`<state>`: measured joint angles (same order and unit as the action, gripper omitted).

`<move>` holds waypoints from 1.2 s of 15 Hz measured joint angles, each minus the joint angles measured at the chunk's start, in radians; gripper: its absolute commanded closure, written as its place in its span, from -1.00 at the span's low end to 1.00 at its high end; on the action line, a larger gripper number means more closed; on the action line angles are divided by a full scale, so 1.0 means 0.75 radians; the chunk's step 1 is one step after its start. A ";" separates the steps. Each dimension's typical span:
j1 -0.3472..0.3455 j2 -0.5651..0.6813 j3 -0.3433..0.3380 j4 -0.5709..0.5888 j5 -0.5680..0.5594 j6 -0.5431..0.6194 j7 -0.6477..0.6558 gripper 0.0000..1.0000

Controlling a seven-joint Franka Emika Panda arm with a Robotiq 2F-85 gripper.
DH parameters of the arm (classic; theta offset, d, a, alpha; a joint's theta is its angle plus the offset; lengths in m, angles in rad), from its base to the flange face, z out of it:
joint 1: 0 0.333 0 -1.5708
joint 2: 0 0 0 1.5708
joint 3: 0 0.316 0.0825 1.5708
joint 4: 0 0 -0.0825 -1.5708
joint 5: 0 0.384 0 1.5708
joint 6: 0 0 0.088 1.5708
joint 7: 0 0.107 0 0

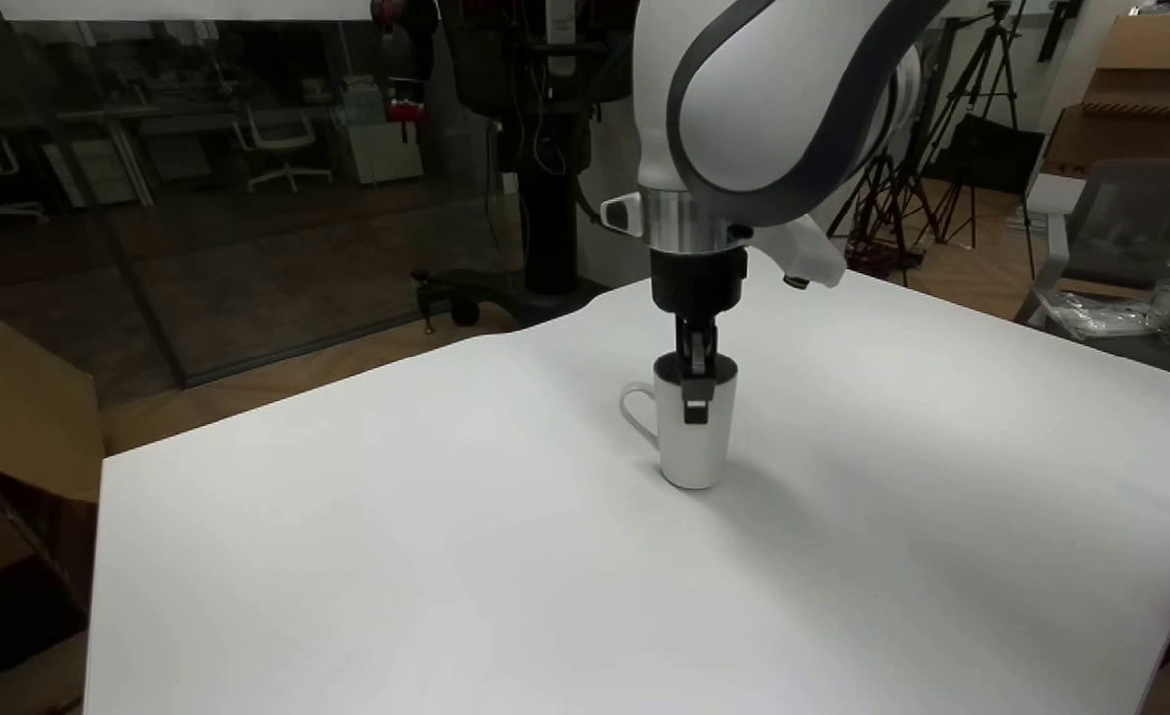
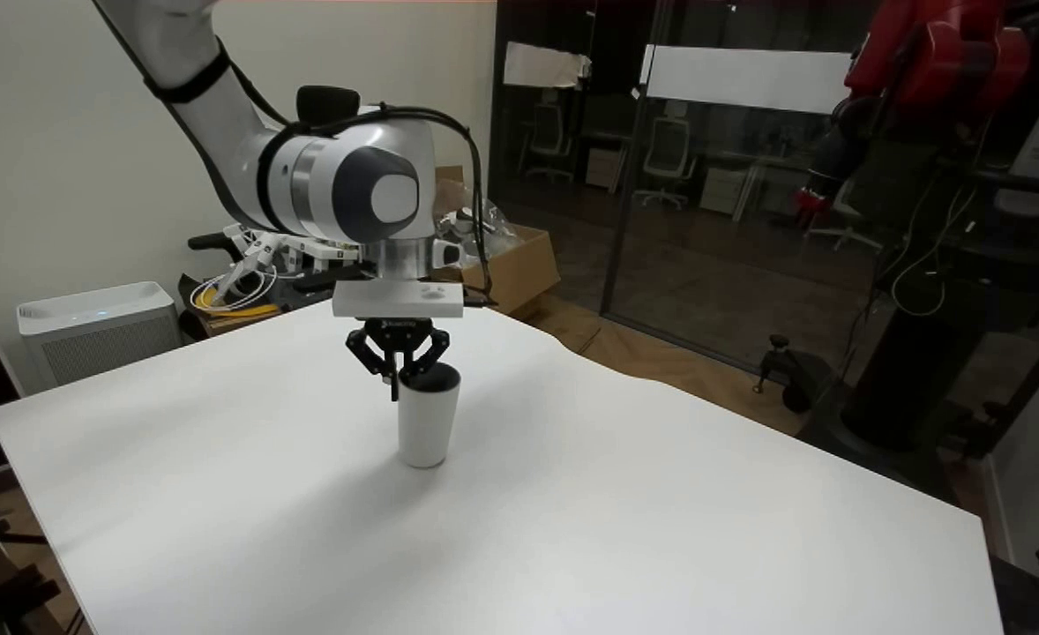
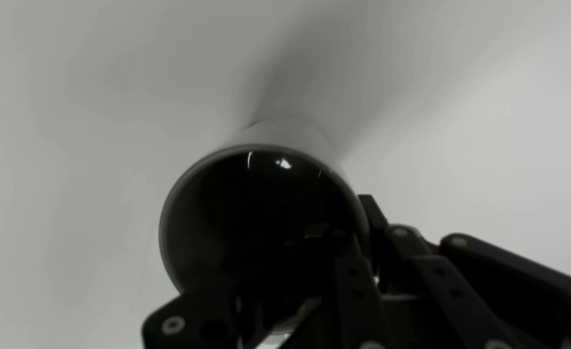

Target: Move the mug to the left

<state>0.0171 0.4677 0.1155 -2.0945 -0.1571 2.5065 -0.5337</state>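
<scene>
On the white table (image 1: 347, 556), your mug (image 1: 692, 457) stands upright or nearly so; its base touches the surface, as the exterior views show. The gripper (image 2: 401, 381) appears closed on the mug's wall, with one finger (image 3: 351, 276) inside and its partner outside. Such a pinch holds one side only, so the mug may tilt when you carry it. It is better that you lift only slightly, move slowly to the left, and let the base meet the table softly. Then part the fingers gently and rise straight, so that the inner one does not catch the rim (image 3: 266, 147). In an exterior view you find the handle (image 1: 625, 405), which the wrist view does not clearly show; the wrist view, for its part, lets you see the wall between both fingers. Both exterior views give you also the arm (image 2: 246, 150) above the mug.
</scene>
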 measured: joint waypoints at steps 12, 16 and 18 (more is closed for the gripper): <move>0.005 -0.049 0.002 -0.005 -0.002 0.003 0.033 -1.00; 0.003 -0.130 0.027 -0.041 0.011 -0.008 0.022 -1.00; -0.011 -0.174 0.061 -0.063 0.066 -0.031 -0.044 -1.00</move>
<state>0.0089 0.3375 0.1612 -2.1415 -0.1080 2.4834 -0.5663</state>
